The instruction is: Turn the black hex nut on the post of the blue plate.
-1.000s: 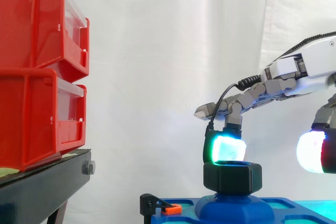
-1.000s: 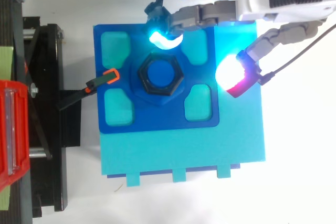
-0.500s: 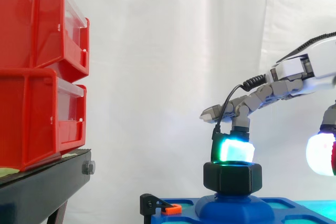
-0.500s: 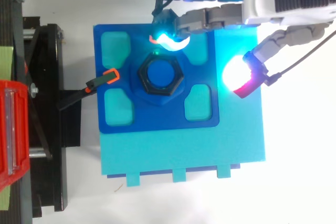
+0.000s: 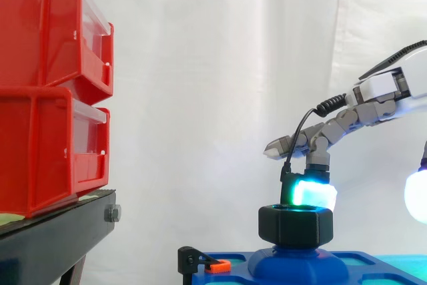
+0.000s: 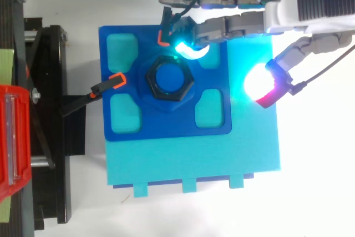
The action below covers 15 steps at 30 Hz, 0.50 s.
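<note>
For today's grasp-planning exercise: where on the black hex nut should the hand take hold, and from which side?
Probably pinch two opposite flat sides of the black hex nut, coming down from above: it stands upright on the post of the blue plate, its flats free all round, and the hand is above it.

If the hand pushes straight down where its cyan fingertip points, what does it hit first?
Likely the far top edge of the black hex nut: the hand's cyan fingertip sits at that rim; it could slip past onto the blue plate.
</note>
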Motion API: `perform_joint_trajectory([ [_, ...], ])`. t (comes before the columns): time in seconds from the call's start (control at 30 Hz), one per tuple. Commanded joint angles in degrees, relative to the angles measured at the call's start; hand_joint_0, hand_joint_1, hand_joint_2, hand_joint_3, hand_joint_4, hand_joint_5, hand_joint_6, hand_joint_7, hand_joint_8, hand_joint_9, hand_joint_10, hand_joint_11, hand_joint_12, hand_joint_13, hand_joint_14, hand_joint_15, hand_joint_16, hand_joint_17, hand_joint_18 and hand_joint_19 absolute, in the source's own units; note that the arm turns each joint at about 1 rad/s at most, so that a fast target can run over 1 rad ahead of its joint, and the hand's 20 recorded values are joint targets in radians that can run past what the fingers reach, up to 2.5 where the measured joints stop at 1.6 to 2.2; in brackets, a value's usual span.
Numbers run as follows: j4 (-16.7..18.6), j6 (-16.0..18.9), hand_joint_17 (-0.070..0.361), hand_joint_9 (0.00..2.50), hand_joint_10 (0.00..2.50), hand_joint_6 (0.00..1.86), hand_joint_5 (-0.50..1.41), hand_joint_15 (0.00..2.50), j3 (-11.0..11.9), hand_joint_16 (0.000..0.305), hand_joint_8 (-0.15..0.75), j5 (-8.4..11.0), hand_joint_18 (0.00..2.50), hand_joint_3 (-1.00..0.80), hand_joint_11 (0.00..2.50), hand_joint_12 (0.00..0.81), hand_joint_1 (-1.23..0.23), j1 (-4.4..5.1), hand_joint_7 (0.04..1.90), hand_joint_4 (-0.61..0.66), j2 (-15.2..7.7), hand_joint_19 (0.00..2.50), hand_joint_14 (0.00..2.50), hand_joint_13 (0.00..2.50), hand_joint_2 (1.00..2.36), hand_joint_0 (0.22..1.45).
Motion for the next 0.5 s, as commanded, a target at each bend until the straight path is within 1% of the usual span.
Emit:
perform_joint_trajectory([
  [0.0,-0.32,0.0,0.09,0.0,0.0,0.5,-0.28,0.03,-0.07,0.04,0.137,0.11,0.14,-0.5,0.0,0.295,-0.58,0.11,0.78,0.1,0.32,0.14,0.0,0.12,1.0,0.47],
  [0.1,-1.02,-0.09,0.09,0.0,0.0,0.5,-0.28,0.03,-0.07,0.04,0.135,0.11,0.14,-0.5,0.0,0.295,-0.58,0.37,0.78,0.1,0.85,0.14,0.0,0.12,1.0,0.47],
  [0.23,-1.29,-0.35,0.09,0.0,0.0,0.5,-0.28,0.03,-0.07,0.04,0.135,0.64,0.15,-0.5,0.0,0.294,-0.59,0.63,0.79,0.1,1.72,0.15,0.0,0.12,1.0,0.48],
  [0.3,-1.29,-0.35,0.091,0.0,0.0,0.5,-0.28,0.04,-0.07,0.04,0.136,0.73,0.15,-0.5,0.0,0.297,-0.63,0.63,0.78,0.1,1.81,0.14,0.0,0.12,1.0,0.47],
  [0.4,-1.29,-0.35,0.091,0.0,0.0,0.5,-0.28,0.03,-0.07,0.041,0.134,0.73,0.14,-0.5,0.0,0.299,-0.66,0.72,0.79,0.1,2.52,0.14,0.0,0.11,1.0,0.47],
  [0.47,-1.29,-0.35,0.092,0.0,0.0,0.5,-0.28,0.03,-0.07,0.041,0.132,0.73,0.14,-0.5,0.0,0.298,-0.68,0.72,0.78,0.1,2.52,0.14,0.0,0.11,1.0,0.47],
])
